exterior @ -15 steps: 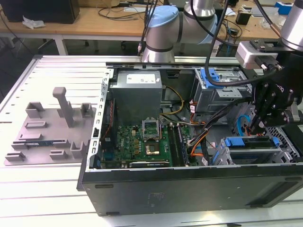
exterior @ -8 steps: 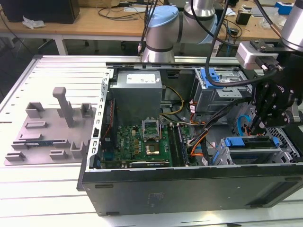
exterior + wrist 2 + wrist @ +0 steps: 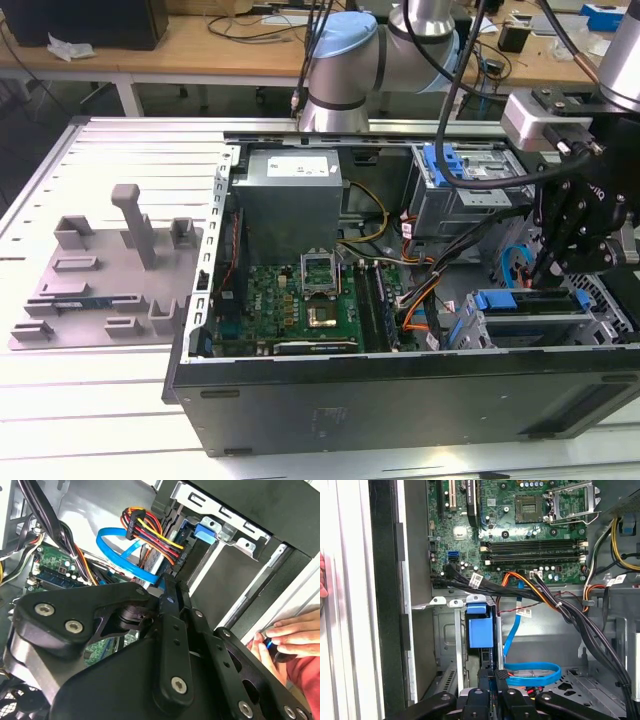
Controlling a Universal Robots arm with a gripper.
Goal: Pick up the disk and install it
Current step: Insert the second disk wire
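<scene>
Hand (image 3: 553,268) seen inside open computer case (image 3: 400,390), at 3 o'clock in exterior view, fingers pinched narrow. Disk (image 3: 481,630) with blue bracket seated upright in drive cage (image 3: 451,645), just beyond fingertips; contact could not be told

You see the exterior view evenly lit from overhead, with soft shadows and mild glare on the ribbed metal counter (image 3: 100,420). The interior of the case (image 3: 400,390) reads darker than its surroundings, and the claw (image 3: 560,262) shows as a near-black mass with little detail. In the second wrist view, the claw linkage (image 3: 150,670) is close and slightly soft, while the cables (image 3: 150,530) behind are sharper. In the first wrist view, the motherboard (image 3: 520,535) is crisp and bright; the case wall (image 3: 385,605) falls into deep shadow.
</scene>
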